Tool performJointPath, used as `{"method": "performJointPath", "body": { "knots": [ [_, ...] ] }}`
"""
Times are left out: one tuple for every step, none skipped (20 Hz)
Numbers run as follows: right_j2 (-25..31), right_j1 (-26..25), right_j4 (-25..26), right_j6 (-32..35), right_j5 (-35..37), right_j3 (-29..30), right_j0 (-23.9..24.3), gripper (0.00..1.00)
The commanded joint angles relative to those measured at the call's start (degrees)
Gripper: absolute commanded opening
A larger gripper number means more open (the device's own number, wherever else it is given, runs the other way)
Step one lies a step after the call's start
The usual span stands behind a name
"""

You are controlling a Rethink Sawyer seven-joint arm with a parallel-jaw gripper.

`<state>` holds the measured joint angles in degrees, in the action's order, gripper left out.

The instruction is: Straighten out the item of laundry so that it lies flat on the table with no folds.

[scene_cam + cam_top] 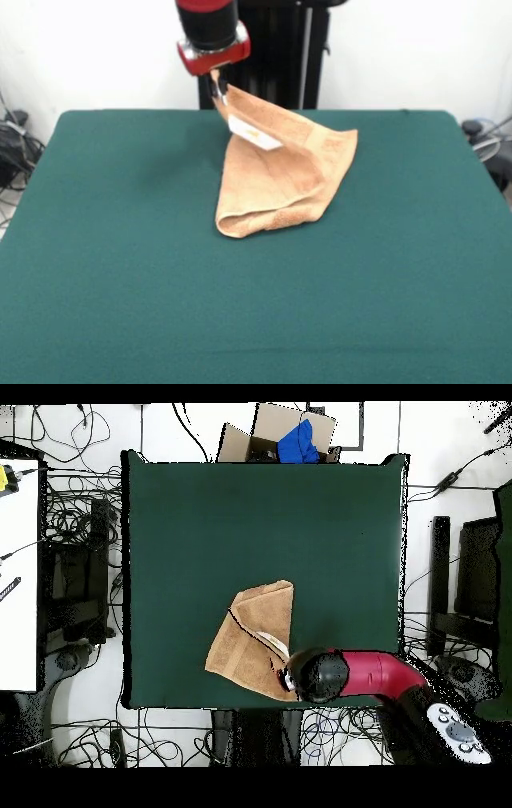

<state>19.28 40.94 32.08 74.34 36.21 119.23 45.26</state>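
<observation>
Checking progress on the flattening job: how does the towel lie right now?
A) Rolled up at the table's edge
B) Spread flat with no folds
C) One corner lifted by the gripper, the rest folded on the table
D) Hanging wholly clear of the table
C: the gripper holds one corner of the towel up, by its white label, while the lower part lies doubled over on the table.
</observation>
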Motion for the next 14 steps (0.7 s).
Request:
{"method": "performJointPath", "body": {
  "knots": [
    [-7.1, 1.4, 0.1, 15.4, -6.2, 6.7, -1.5, 0.00],
    [-7.6, 1.2, 0.5, 14.7, -7.1, 7.1, -1.0, 0.00],
    [-8.0, 1.3, 0.8, 14.1, -8.2, 7.3, -0.7, 0.00],
    [-8.4, 1.3, 1.5, 13.3, -9.7, 7.5, -0.1, 0.00],
    [-8.5, 1.3, 1.7, 12.6, -10.5, 7.5, 0.3, 0.00],
    [-8.4, 1.0, 1.9, 11.5, -11.0, 7.2, 0.9, 0.00],
    [-8.3, 0.7, 2.0, 10.5, -11.5, 7.0, 1.6, 0.00],
    [-8.2, 0.2, 2.4, 9.1, -12.0, 6.5, 2.3, 0.00],
    [-8.0, 0.0, 2.5, 8.2, -12.1, 6.1, 2.7, 0.00],
    [-7.5, -0.3, 2.9, 6.6, -12.4, 5.6, 3.7, 0.00],
    [-7.4, -0.5, 2.9, 5.8, -12.2, 5.1, 4.2, 0.00],
    [-6.9, -0.9, 3.2, 4.4, -12.3, 4.6, 5.2, 0.00],
    [-6.6, -1.1, 3.3, 3.7, -12.2, 4.2, 5.8, 0.00],
    [-5.9, -1.5, 3.7, 2.5, -12.1, 3.6, 6.9, 0.00]
  ]
}}
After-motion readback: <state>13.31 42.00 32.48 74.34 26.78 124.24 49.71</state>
